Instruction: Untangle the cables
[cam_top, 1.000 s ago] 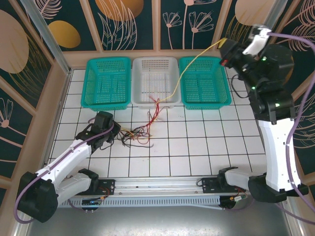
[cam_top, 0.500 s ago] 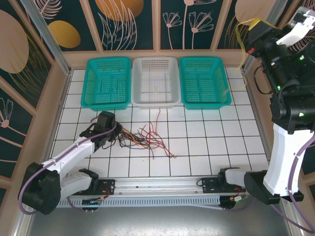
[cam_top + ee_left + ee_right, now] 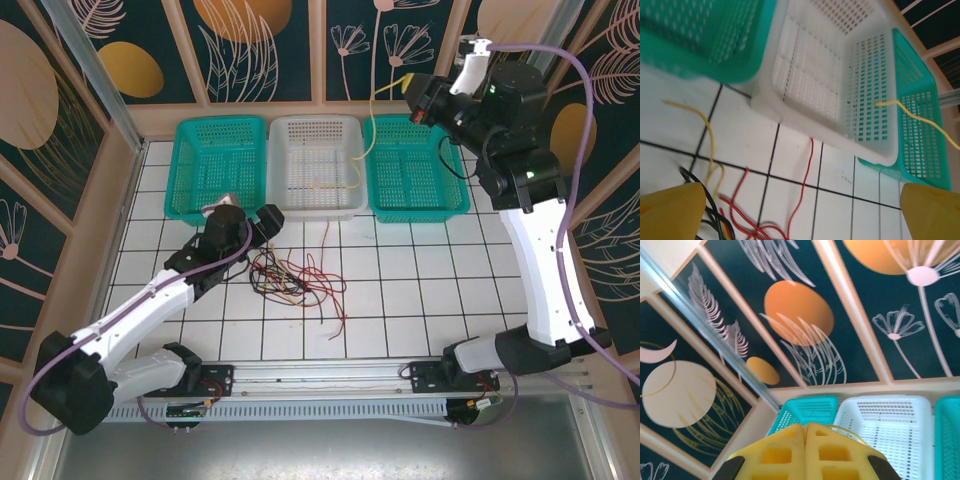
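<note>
Table top (image 3: 420, 290) is showing as white tiles w/ dark grout lines, boxed in by a pale wood rim (image 3: 116, 215). Walls (image 3: 400, 50) around it are dark teal panels btwn wood strips, carrying orange discs & white feather/flower line art. The right wrist view is looking up at those same panels. A metal rail (image 3: 320, 390) is running along the 6 o'clock edge, where both arm bases are sitting.

Three baskets are lining the 12 o'clock edge, side by side: left teal basket (image 3: 220, 170) at 11, white basket (image 3: 310, 150) at 12, right teal basket (image 3: 415, 170) at 1.

The cables (image 3: 295, 280) are lying in a loose red/black/yellow tangle on the tiles, just 9 o'clock of table centre. One red strand is trailing toward 5 o'clock & another toward the white basket.

The left gripper (image 3: 266, 220) is sitting at approx 10 o'clock of the tangle, jaws spread wide & gripping nothing. In its wrist view the left gripper (image 3: 800, 215) is showing its fingers (image 3: 670, 210) at opposite bottom corners, w/ red & black strands on the tiles btwn them.

The right gripper (image 3: 418, 98) is raised at 1 o'clock over the far rim. Its fingers (image 3: 785, 450) are pressing together, pinching the yellow cable (image 3: 368, 130). That cable is hanging down, w/ its lower part dangling above the white basket.
</note>
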Controlling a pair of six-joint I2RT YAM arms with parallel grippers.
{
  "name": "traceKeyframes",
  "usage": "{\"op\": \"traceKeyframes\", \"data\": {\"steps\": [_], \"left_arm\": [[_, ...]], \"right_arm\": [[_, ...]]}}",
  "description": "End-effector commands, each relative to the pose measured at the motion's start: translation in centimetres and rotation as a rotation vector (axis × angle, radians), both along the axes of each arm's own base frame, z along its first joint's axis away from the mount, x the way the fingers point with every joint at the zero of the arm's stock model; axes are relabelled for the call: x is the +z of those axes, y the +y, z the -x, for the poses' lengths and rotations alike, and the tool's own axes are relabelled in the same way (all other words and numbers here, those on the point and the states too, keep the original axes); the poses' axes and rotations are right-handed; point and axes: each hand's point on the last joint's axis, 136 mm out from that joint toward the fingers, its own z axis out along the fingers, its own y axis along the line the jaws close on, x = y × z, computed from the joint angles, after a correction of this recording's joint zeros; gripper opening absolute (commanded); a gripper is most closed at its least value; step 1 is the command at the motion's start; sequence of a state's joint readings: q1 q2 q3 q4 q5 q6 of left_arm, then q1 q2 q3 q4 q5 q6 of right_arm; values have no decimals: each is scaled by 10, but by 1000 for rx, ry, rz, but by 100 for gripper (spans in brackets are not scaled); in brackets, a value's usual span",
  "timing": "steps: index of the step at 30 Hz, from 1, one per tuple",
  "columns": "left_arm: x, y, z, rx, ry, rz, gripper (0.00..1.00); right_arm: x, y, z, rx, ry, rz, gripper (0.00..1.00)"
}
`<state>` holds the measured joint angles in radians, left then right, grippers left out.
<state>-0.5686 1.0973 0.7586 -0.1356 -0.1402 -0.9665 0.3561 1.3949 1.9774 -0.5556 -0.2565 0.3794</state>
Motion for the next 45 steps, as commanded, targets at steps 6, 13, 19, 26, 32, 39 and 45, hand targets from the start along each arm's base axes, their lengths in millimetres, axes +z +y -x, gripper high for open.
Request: {"op": "traceKeyframes", "data": {"steps": [6,13,19,26,32,39,45], "left_arm": [[69,14,5,-182,-246,-350,97],[220,-42,18,-433,-687,-133,96],[225,-61,-28,-396,-676,-161,90],[206,-70,-32,-426,-785,-189,99],[194,-75,-30,-454,-891,-228,99],[177,-79,-51,-437,-884,-321,86],[164,-81,-61,-438,-853,-370,64]], "right_arm": [[20,42,6,137,-73,22,0],[23,72,6,230,-81,1,0],[27,96,1,329,-86,-76,0],[32,121,-3,411,-93,-108,0],[35,130,5,462,-97,-127,0],[45,139,25,532,-119,-143,0],[49,139,31,551,-128,-156,0]]}}
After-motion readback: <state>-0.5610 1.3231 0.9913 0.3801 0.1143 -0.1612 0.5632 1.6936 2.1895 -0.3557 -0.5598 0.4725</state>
